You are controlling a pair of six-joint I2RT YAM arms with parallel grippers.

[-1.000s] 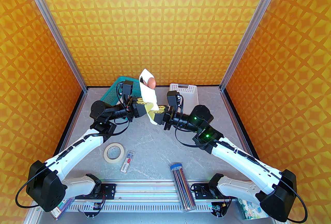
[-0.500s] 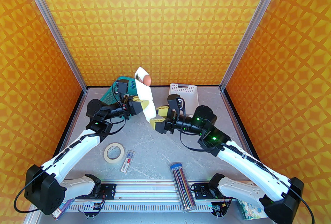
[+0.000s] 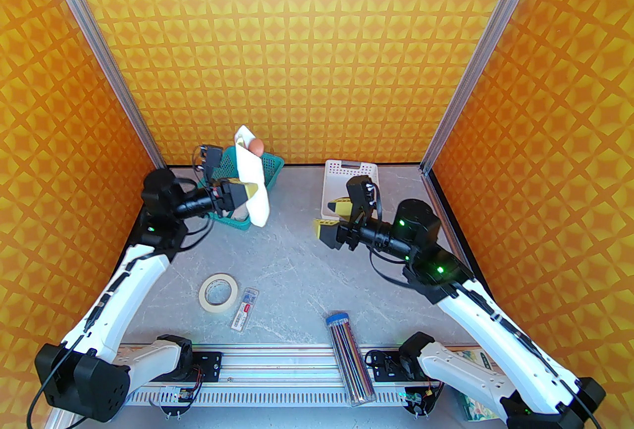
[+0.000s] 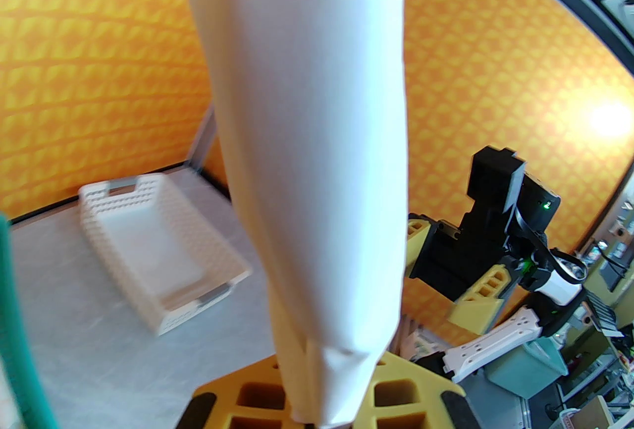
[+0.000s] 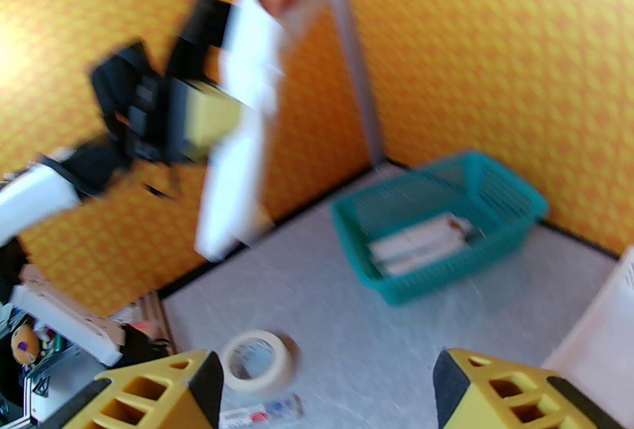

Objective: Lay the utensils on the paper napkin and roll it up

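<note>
Rolling looks done: the left gripper [image 3: 246, 191] is clamped on the rolled paper napkin [image 3: 260, 209], spoon [image 3: 256, 146] poking out, upper left above the green basket [image 3: 275, 164]. The right gripper [image 3: 331, 217] stands open. 1 step seems left: setting it down.

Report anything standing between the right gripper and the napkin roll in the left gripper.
Nothing visible does. The right gripper, open, hangs near the white tray; the napkin roll is clamped in the left gripper by the green basket. Just open air above the table lies between them.
</note>
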